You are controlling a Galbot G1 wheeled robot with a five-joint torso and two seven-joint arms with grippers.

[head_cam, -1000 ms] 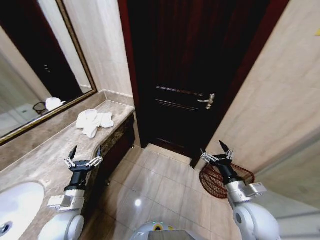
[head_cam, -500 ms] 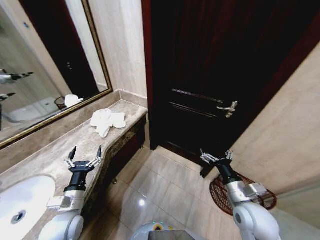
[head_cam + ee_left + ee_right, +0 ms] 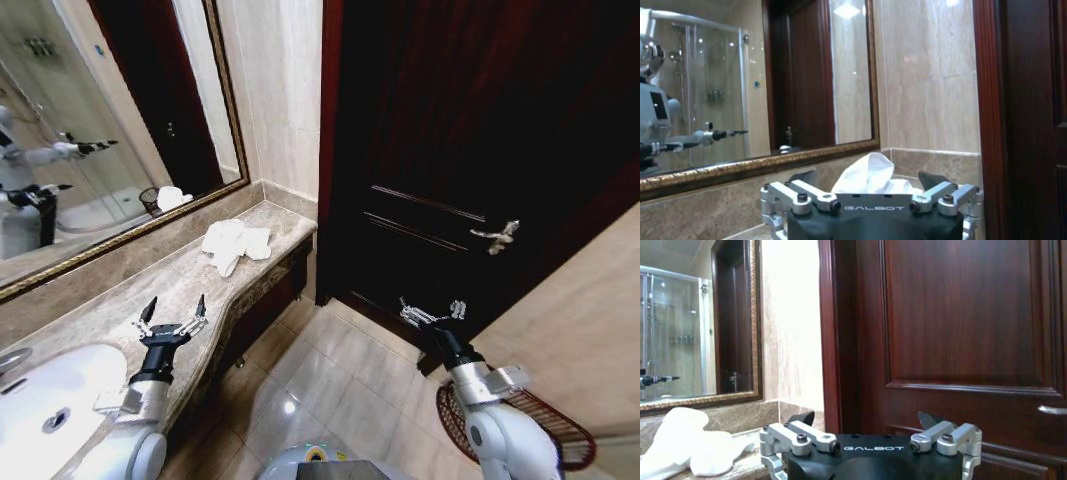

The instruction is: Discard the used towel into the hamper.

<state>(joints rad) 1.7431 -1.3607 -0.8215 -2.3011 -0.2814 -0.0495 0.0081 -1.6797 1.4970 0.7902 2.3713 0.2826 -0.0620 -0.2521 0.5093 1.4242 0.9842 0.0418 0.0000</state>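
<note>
In the head view, a crumpled white towel (image 3: 235, 243) lay on the beige marble vanity counter (image 3: 150, 290), near its far end and just below the gilt-framed wall mirror (image 3: 110, 130). A white oval sink basin (image 3: 45, 405) was set into the counter at its near end. The left gripper (image 3: 172, 312) hovered above the counter's front edge between the basin and the towel, well short of the towel, its dark fingers spread apart and holding nothing. The right gripper (image 3: 432, 310) was raised over the glossy tiled floor (image 3: 330, 385) in front of the dark brown panelled wooden door (image 3: 450, 170), its fingers likewise spread and empty. A silver lever handle (image 3: 497, 236) stood out from the door. The hamper, a round dark reddish-brown open-weave wire basket (image 3: 545, 425), sat on the floor at the robot's right, beside the beige wall and partly hidden behind the right arm, well apart from the towel.

In the left wrist view, the left gripper (image 3: 870, 187) showed its two fingertips wide apart with the white towel (image 3: 870, 175) visible between them farther off on the counter, not touched. The gilt-framed mirror (image 3: 753, 95) hung above the counter, and the dark door frame ran along one side.

In the right wrist view, the right gripper (image 3: 867, 422) had its fingertips spread, pointing at the panelled door (image 3: 967, 325). The white towel (image 3: 690, 445) lay on the counter off to the side, apart from the gripper, with the mirror (image 3: 697, 330) above it.
</note>
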